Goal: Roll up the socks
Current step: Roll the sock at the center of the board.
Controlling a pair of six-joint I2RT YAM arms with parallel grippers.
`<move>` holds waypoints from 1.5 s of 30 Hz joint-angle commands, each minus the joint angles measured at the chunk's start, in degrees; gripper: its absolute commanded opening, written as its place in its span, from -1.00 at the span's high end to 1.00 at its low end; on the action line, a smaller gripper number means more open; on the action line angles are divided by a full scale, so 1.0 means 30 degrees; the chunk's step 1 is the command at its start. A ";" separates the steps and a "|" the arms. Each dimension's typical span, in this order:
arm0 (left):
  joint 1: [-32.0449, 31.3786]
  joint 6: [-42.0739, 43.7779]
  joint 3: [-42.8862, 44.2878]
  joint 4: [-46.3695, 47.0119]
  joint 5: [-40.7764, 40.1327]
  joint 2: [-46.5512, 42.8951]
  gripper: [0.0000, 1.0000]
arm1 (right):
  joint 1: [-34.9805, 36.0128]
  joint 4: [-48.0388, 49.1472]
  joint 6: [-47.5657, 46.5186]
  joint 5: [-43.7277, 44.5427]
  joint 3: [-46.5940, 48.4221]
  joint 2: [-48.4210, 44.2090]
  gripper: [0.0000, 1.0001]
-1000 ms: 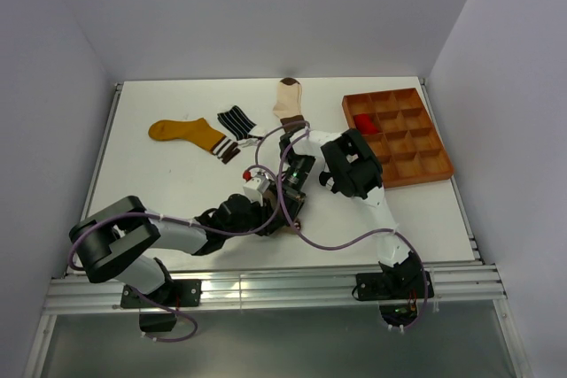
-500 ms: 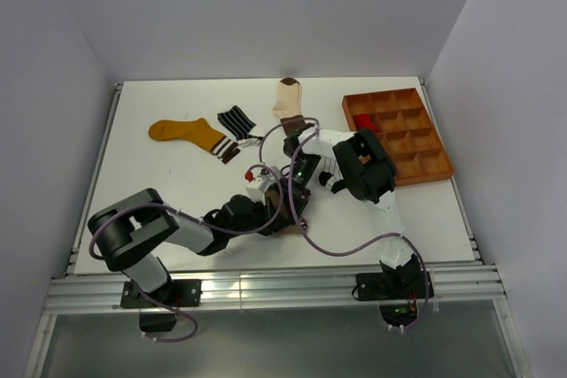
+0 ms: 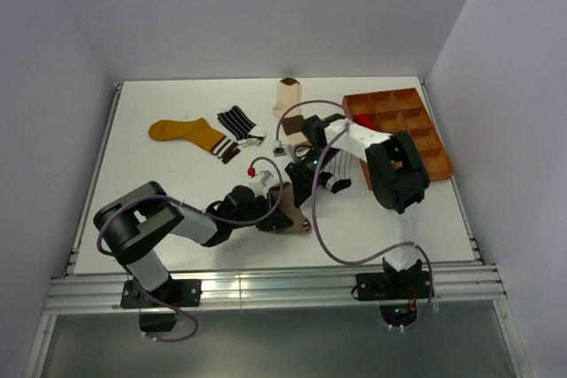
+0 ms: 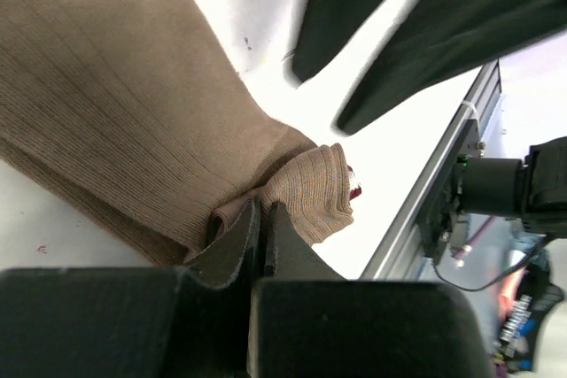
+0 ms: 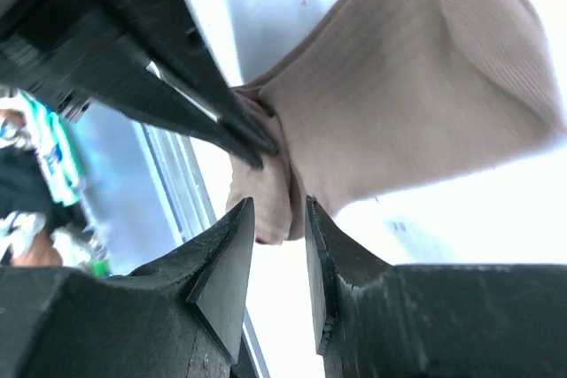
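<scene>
A taupe sock (image 3: 285,212) lies near the table's front middle. My left gripper (image 4: 259,212) is shut on a fold of it, beside its ribbed cuff (image 4: 314,190). My right gripper (image 5: 276,212) is open by a narrow gap, its tips just short of the sock's folded end (image 5: 266,192), and the sock's body (image 5: 416,86) spreads beyond. The left fingers (image 5: 199,99) show in the right wrist view. Farther back lie a mustard yellow sock (image 3: 184,133), a black-white striped sock (image 3: 236,119) and a cream-and-brown sock (image 3: 288,95). A red sock (image 3: 363,123) sits in the tray.
The brown compartmented tray (image 3: 416,152) stands at the back right. The right arm arches over the table's middle, with purple cables looping round both arms. A white striped piece of fabric (image 3: 335,168) lies under the right arm. The table's metal front rail (image 4: 443,174) is close.
The right arm has swung its elbow to the right and its gripper has risen a little by the taupe sock. The left gripper has shifted slightly right with the sock, which now shows more.
</scene>
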 commanded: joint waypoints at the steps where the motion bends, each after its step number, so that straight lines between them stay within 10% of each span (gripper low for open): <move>1: 0.0533 -0.0093 -0.0218 -0.6586 0.1313 0.0606 0.99 | -0.0788 0.2292 0.0896 0.0382 -0.1027 -0.2637 0.25; 13: 0.4518 -0.0212 0.1773 -1.1946 0.5562 0.0544 0.99 | -0.1348 1.1259 -0.0443 0.4659 -0.9111 -1.1782 -0.01; 22: 0.6099 0.0609 0.3619 -1.4789 0.7907 0.3152 0.99 | 0.4857 1.6589 -0.3610 0.8873 -1.6024 -1.8110 -0.13; 32: 0.6775 0.1195 0.5845 -1.7837 0.8141 0.5409 0.99 | 1.0454 1.9404 -0.4200 1.1896 -1.7319 -1.7151 -0.17; 45: 0.6951 0.1839 0.6843 -1.8864 0.8083 0.5908 0.99 | 1.2276 2.3152 -0.5546 1.5381 -1.7963 -1.3283 -0.17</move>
